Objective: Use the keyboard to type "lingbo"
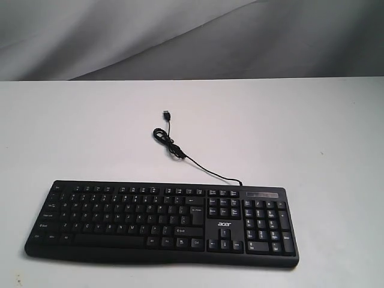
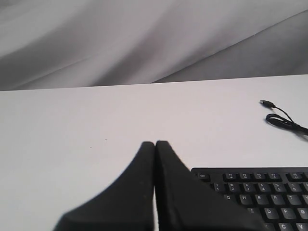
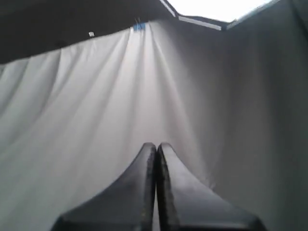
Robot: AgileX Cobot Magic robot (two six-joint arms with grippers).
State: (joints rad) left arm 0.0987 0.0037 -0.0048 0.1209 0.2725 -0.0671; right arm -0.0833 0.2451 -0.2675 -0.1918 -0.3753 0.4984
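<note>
The black keyboard [image 1: 162,222] with white legends, a number pad and an "acer" logo lies flat near the front of the white table [image 1: 78,132]. Its thin black cable [image 1: 180,153] curls back to a loose USB plug. Neither arm shows in the exterior view. In the left wrist view my left gripper [image 2: 155,144] is shut with nothing in it, just beside the keyboard's Esc corner [image 2: 260,192], and the cable [image 2: 281,118] lies further off. My right gripper [image 3: 157,146] is shut and empty, facing only the grey curtain.
A draped grey cloth backdrop [image 1: 180,36] hangs behind the table's far edge. The curtain [image 3: 120,96] fills the right wrist view, with a bright opening at its top.
</note>
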